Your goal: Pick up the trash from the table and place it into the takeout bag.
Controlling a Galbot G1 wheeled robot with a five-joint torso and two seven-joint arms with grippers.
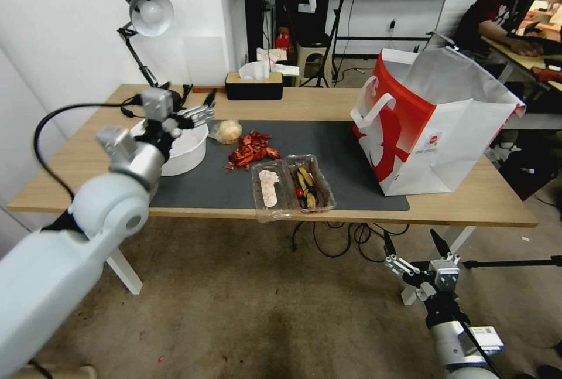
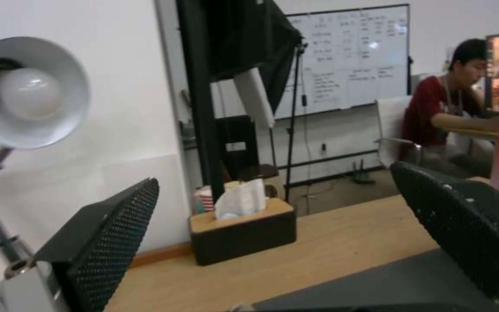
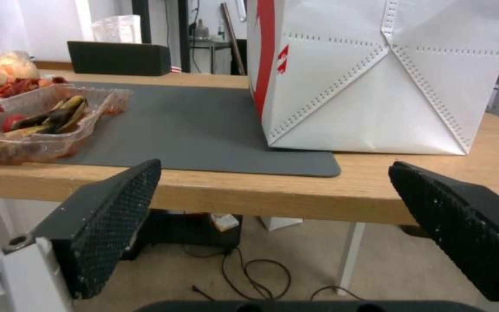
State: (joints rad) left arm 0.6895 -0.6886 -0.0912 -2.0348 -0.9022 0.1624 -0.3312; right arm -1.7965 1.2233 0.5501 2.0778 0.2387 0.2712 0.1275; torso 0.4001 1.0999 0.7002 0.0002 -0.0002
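Trash lies on the dark grey mat [image 1: 339,150] of the table [image 1: 328,103]: a pale round dish [image 1: 186,150], a plastic-wrapped yellowish ball [image 1: 227,130], crumpled red scraps [image 1: 250,149] and a clear clamshell tray [image 1: 291,187] of leftovers. The white-and-red takeout bag [image 1: 427,127] stands open at the mat's right end. My left gripper [image 1: 199,96] hovers open above the dish's far rim, holding nothing. At the lower right, my right gripper [image 1: 414,245] hangs open just in front of the table's front edge. It faces the bag [image 3: 377,78] and the tray [image 3: 41,125].
A black tissue box [image 1: 253,86] sits at the table's back edge and a desk lamp [image 1: 146,13] at the back left. Cables hang under the table [image 3: 249,273]. A person sits at another desk behind the bag.
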